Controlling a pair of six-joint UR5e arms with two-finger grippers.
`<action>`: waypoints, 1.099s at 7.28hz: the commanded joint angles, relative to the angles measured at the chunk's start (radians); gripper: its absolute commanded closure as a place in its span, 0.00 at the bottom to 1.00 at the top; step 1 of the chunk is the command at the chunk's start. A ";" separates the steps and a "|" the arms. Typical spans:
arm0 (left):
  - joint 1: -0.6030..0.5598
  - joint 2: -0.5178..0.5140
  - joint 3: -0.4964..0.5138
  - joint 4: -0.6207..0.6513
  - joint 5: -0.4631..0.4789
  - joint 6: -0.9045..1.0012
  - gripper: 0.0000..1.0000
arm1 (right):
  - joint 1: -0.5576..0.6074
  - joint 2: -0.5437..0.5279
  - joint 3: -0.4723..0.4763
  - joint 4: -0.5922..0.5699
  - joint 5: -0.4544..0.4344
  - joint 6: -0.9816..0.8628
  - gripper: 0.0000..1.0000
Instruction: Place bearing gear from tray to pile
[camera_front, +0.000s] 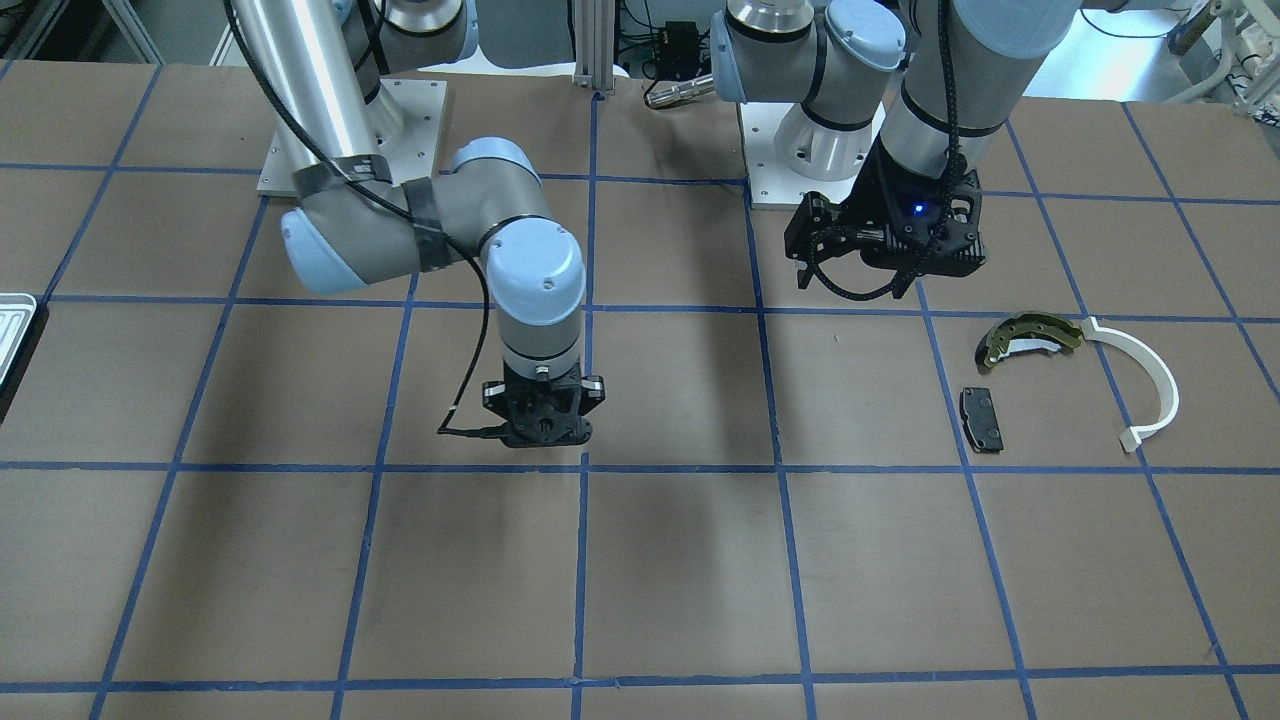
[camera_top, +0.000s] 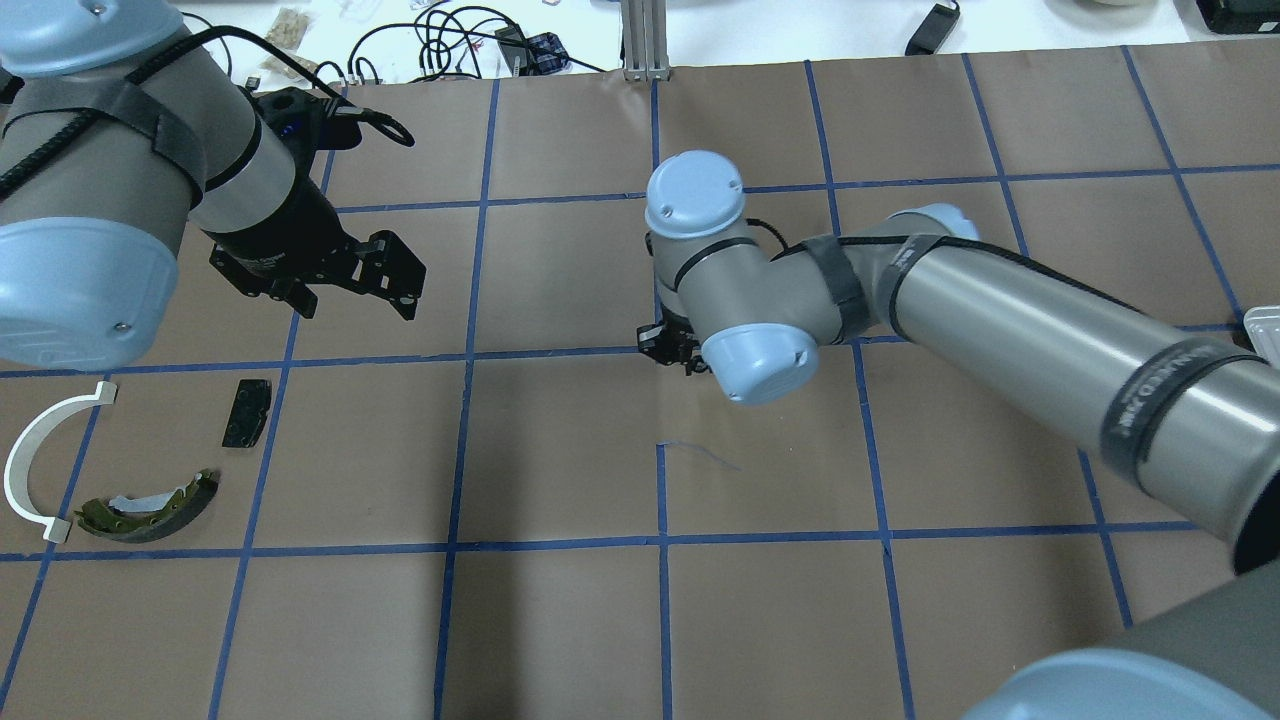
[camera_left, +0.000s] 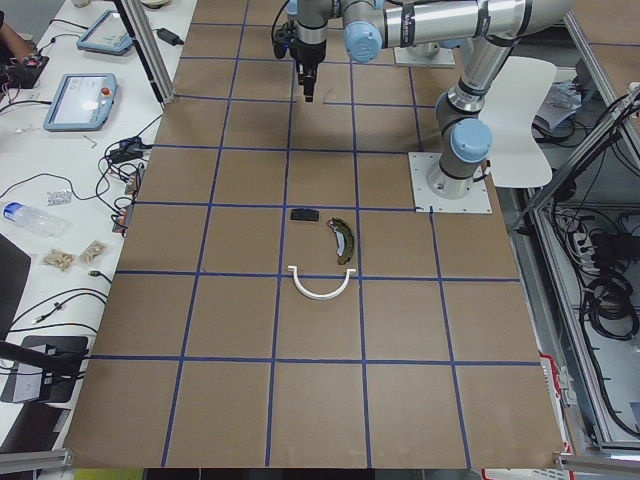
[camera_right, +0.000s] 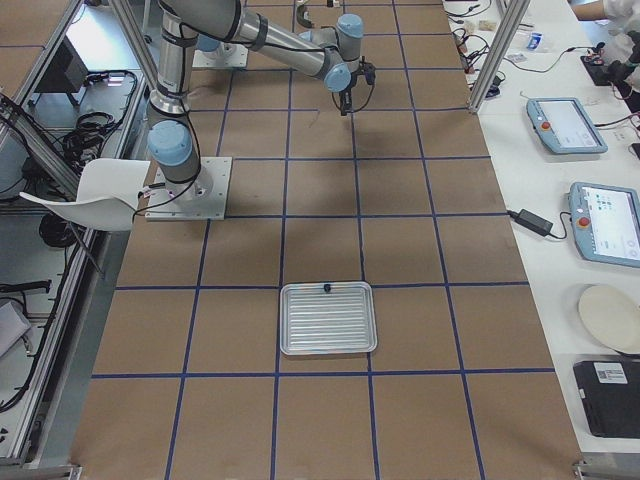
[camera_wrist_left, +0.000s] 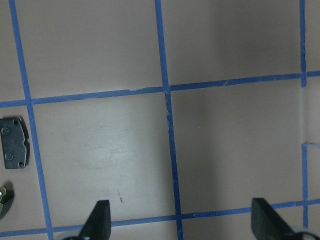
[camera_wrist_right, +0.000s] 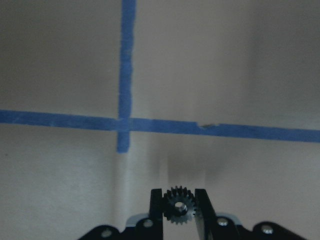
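My right gripper (camera_wrist_right: 179, 212) is shut on a small black bearing gear (camera_wrist_right: 179, 204), held above the table near a blue tape crossing; the gripper also shows in the front-facing view (camera_front: 543, 432) and the overhead view (camera_top: 672, 350). The white ribbed tray (camera_right: 327, 325) lies far to its right, with only its edge in the front-facing view (camera_front: 15, 330). The pile is an olive brake shoe (camera_front: 1030, 338), a white arc (camera_front: 1150, 385) and a black pad (camera_front: 982, 418). My left gripper (camera_wrist_left: 182, 222) is open and empty, hovering near the pile, with the pad (camera_wrist_left: 14, 142) at its view's left.
A small dark part (camera_right: 327, 289) sits at the tray's far edge. The arm mounting plates (camera_front: 410, 130) stand at the robot's side of the table. An aluminium post (camera_top: 645, 40) stands at the far edge. A side bench holds tablets (camera_right: 565, 125).
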 joint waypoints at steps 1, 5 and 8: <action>0.000 -0.012 -0.012 0.004 0.003 -0.001 0.00 | 0.059 0.037 0.000 -0.064 0.094 0.161 0.90; -0.005 -0.017 -0.015 -0.011 0.035 -0.018 0.00 | -0.037 -0.043 0.000 -0.008 0.069 0.096 0.00; -0.049 -0.053 -0.009 -0.007 0.048 -0.025 0.00 | -0.487 -0.199 0.003 0.149 0.061 -0.715 0.00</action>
